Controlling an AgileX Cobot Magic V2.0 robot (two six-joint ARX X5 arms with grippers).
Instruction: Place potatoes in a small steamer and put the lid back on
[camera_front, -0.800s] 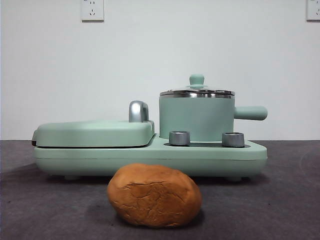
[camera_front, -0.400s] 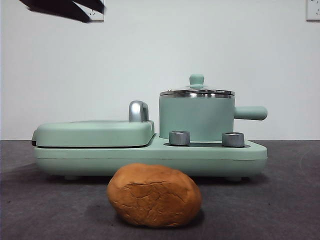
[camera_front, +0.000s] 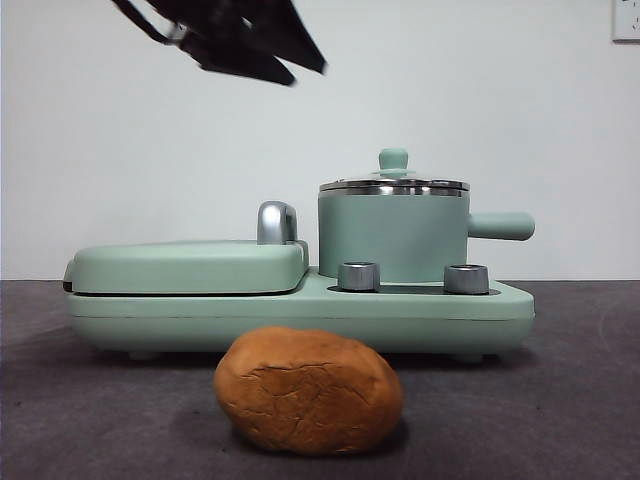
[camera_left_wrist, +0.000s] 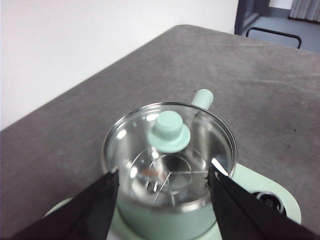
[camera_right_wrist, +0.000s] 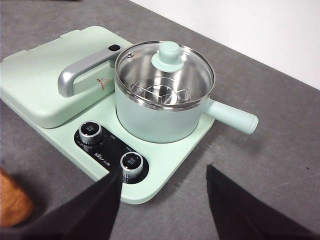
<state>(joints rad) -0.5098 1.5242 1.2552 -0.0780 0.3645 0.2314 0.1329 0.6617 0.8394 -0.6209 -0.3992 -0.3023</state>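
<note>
The potato (camera_front: 308, 392), an orange-brown cracked lump, lies on the grey table in front of the appliance; its edge shows in the right wrist view (camera_right_wrist: 12, 200). The small steamer (camera_front: 393, 238), a mint-green pot with a side handle, stands on the base with the glass lid (camera_front: 393, 185) on it. My left gripper (camera_front: 305, 68) is open, high above and left of the pot; in its wrist view its jaws (camera_left_wrist: 163, 172) frame the lid's knob (camera_left_wrist: 169, 131) from above. My right gripper (camera_right_wrist: 164, 172) is open and empty, looking down at the steamer (camera_right_wrist: 160, 120).
The flat grill plate (camera_front: 190, 265) with its chrome handle (camera_front: 277, 222) sits left of the pot on the shared base (camera_front: 300, 315). Two metal dials (camera_front: 359, 276) stand on the base's front. A wall rises behind; an outlet (camera_front: 627, 20) is at the top right.
A dark arm has come in at the top left of the front view and moved right and lower, towards the pot. The potato, pot and lid have not moved.
</note>
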